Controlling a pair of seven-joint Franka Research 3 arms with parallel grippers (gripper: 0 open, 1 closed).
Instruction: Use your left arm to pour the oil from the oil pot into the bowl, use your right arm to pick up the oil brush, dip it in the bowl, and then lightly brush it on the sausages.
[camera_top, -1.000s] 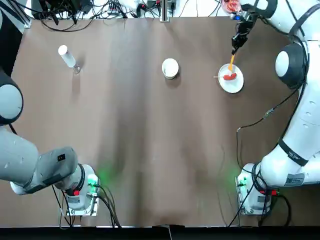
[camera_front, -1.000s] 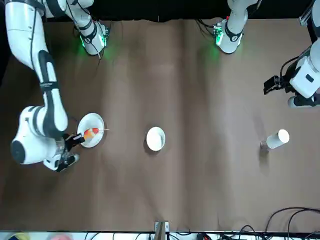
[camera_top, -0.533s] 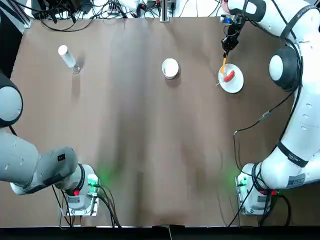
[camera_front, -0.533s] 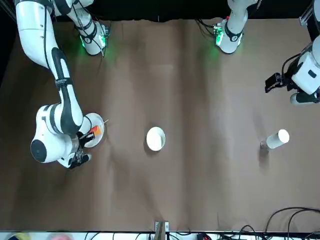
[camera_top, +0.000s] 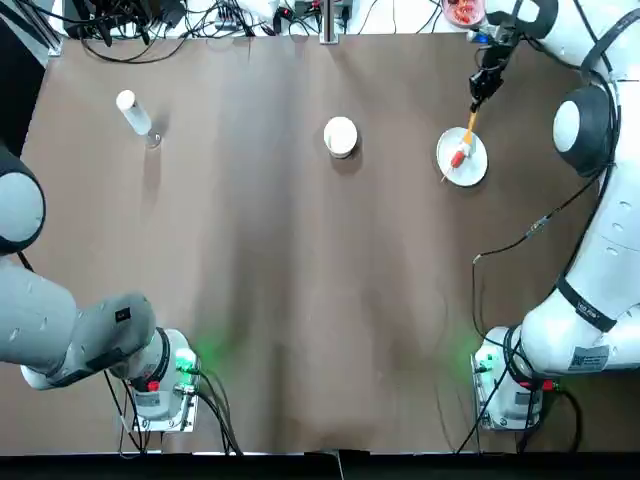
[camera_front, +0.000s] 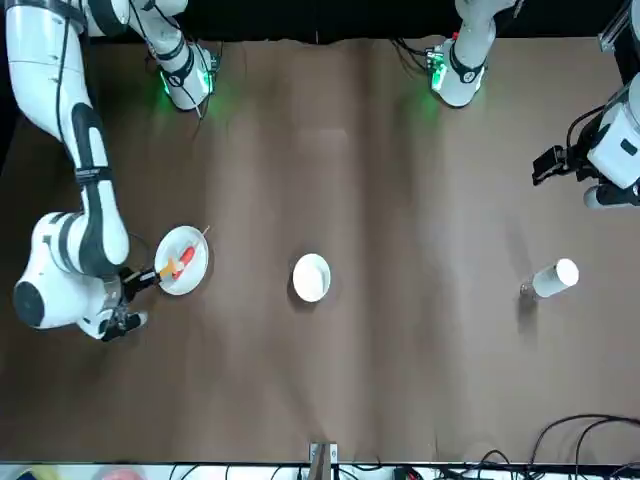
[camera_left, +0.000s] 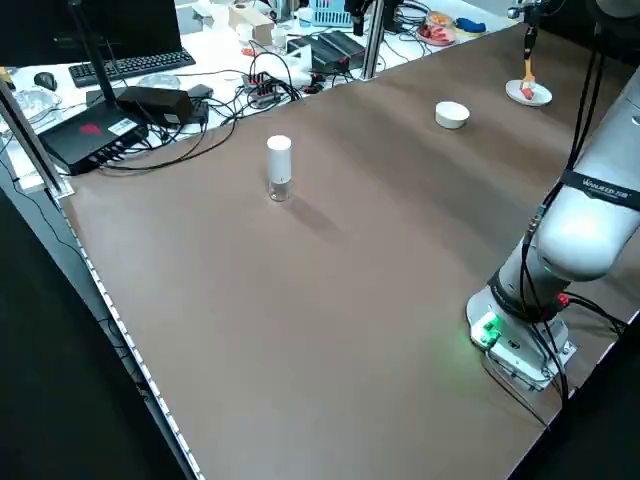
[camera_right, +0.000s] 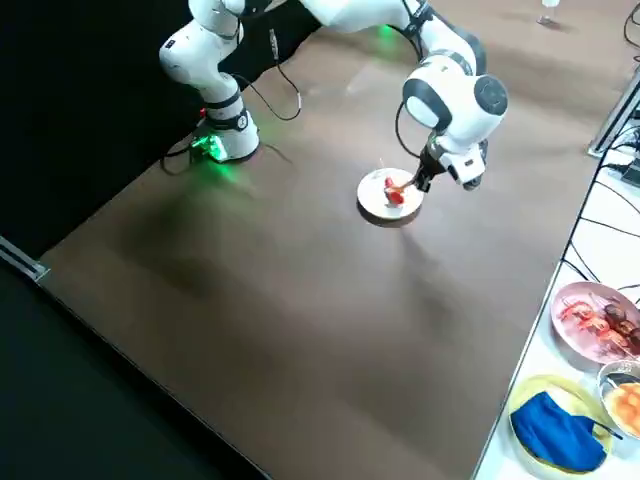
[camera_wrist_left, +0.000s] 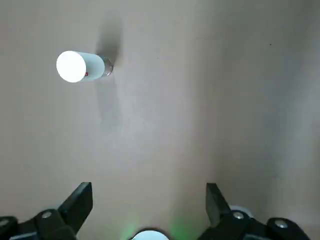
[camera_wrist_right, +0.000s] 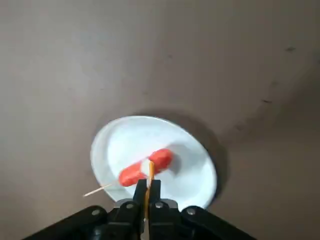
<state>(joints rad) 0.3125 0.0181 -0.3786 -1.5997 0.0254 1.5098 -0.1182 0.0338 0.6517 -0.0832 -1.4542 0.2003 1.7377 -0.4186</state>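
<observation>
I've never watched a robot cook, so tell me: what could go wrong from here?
The right pincer holds the oil brush on the sausage; pressing harder might roll it off the plate. The skewer pokes past the rim and could catch. The oil pot stands apart, upright.

Brown table (camera_top: 300, 280); white bench along its far edge carrying cables (camera_left: 230, 95), keyboard (camera_left: 125, 65), blue basket (camera_left: 325, 12) and food plates (camera_right: 598, 320); dark surroundings elsewhere.
</observation>
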